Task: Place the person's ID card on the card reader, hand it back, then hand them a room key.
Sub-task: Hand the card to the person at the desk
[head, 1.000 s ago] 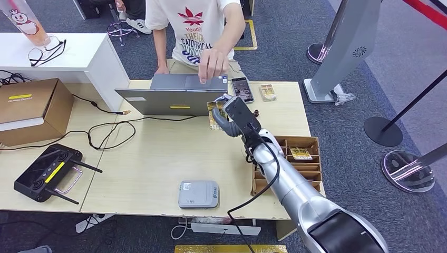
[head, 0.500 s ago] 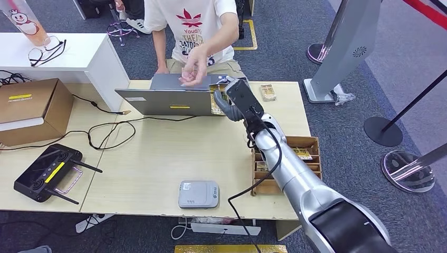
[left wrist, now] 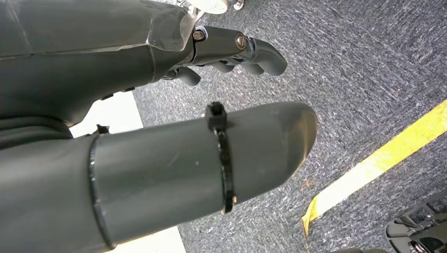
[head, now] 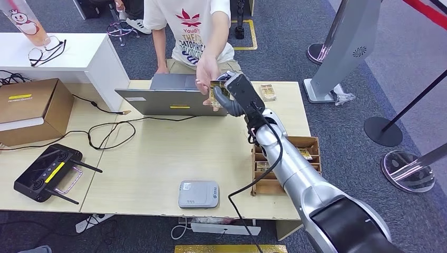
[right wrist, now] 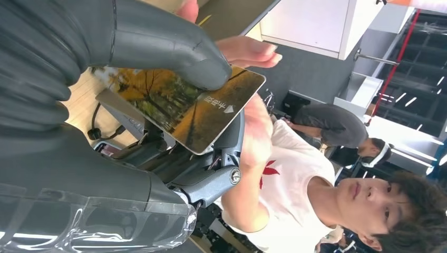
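In the head view, the right hand (head: 234, 95) is being held out over the far edge of the table (head: 158, 158), just in front of the person (head: 195, 31). A card (head: 215, 94) with an autumn-coloured picture is being pinched in it, and the person's hand (head: 204, 74) is being held out palm up, under and behind the card. A second ago that hand was resting on the laptop (head: 171, 95) and the robot's hand was lower and nearer; half a second ago the two were being raised toward each other. The open hand is now being held out for the card, so this is judged to be the handover of the room key, with letting go not yet done. The card reader (head: 198, 194), a rounded grey plastic box, is lying near the front edge, well apart. A wooden divided tray (head: 311, 142) is sitting beside the arm.

In the left wrist view, the left hand (left wrist: 232, 50) is being carried low over grey carpet with a yellow stripe; its smooth dark fingers are being kept stretched out, with nothing in them.

In the right wrist view, the card (right wrist: 182, 108) is being clamped flat between the thick matt thumb and the darker fingers (right wrist: 211, 184) beneath. It is thin, stiff, glossy, round-cornered. The person's fingertips (right wrist: 248, 50) are reaching past it, free of it.
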Action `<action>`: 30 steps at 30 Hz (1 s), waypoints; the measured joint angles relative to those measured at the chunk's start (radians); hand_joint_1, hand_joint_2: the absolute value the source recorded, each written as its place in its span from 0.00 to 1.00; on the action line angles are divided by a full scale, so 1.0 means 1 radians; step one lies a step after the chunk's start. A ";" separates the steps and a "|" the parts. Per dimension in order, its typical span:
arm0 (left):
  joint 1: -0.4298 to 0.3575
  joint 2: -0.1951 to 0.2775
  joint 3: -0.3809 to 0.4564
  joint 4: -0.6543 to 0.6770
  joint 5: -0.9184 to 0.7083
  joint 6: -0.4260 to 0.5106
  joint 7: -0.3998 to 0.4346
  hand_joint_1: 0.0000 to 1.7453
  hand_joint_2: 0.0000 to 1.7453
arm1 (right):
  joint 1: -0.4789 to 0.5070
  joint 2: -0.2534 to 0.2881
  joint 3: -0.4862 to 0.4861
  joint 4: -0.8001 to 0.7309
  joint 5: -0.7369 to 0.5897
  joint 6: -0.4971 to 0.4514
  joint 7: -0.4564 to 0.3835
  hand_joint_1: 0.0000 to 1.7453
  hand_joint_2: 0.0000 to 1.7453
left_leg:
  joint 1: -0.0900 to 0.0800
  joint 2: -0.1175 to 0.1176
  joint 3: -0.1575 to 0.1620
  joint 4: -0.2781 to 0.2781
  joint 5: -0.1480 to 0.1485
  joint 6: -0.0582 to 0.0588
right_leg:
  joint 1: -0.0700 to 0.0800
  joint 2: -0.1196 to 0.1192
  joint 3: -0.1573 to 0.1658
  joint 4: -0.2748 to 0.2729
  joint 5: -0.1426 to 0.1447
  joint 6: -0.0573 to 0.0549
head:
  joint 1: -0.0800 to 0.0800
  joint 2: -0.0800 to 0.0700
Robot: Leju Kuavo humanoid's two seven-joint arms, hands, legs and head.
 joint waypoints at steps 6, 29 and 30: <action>-0.002 0.000 -0.002 0.000 0.001 -0.005 0.000 0.00 0.00 | -0.005 0.000 -0.002 -0.001 0.003 -0.013 -0.011 0.96 1.00 | 0.000 0.000 0.000 0.000 0.000 0.000 | 0.000 0.000 0.000 0.000 0.000 0.000 | 0.000 0.000; -0.002 0.007 -0.002 0.000 0.025 -0.007 -0.009 0.00 0.00 | -0.008 0.021 -0.001 -0.029 0.039 -0.073 -0.046 0.00 1.00 | 0.000 0.000 0.000 0.000 0.000 0.000 | 0.000 0.000 0.000 0.000 0.000 0.000 | 0.000 0.000; -0.001 0.007 -0.002 0.000 0.028 -0.006 -0.009 0.00 0.00 | -0.008 0.022 -0.001 -0.029 0.039 -0.071 -0.046 0.00 1.00 | 0.000 0.000 0.000 0.000 0.000 0.000 | 0.000 0.000 0.000 0.000 0.000 0.000 | 0.000 0.000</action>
